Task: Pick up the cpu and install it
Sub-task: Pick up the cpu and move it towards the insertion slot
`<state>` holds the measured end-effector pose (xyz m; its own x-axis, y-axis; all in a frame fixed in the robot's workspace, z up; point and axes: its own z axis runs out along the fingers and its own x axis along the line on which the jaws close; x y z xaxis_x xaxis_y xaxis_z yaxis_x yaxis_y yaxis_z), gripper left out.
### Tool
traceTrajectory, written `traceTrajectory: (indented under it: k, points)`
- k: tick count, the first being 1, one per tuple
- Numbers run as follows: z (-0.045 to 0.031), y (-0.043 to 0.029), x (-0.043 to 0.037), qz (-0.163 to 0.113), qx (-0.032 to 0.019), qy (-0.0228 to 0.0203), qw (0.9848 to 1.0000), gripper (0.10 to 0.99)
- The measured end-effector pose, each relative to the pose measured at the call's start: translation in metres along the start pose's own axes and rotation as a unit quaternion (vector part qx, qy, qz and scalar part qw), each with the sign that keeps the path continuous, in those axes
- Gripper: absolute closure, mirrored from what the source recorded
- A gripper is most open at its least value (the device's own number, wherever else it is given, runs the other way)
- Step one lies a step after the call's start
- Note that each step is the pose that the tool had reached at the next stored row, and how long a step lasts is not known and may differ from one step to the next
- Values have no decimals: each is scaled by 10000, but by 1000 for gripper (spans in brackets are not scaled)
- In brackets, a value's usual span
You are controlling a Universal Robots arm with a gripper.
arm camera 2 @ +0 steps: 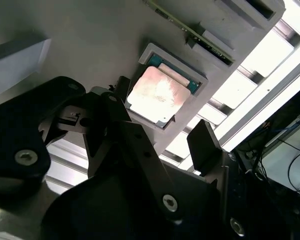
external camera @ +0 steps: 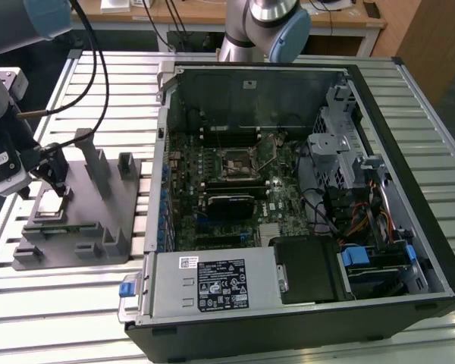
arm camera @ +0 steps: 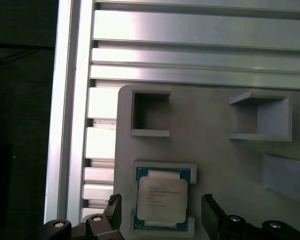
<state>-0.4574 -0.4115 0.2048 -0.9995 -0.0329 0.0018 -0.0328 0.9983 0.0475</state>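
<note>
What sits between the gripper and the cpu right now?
Nothing. In both wrist views the open gripper hangs over the cpu in its tray pocket, fingers on either side, bare air between.

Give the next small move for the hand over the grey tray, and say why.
Probably lower straight down. The small square silver-topped cpu lies flat in its recess in the grey plastic tray. The hand is open with one finger on each side of the chip, and seemingly not yet down at the chip's edges.
</note>
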Motion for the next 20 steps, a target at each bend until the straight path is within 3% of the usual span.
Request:
traceTrajectory:
  k: [10, 20]
  points:
    - [114, -6, 0, 4, 3, -16, 10000, 353]
    - [166, -8, -5, 12, 16, -19, 10000, 353]
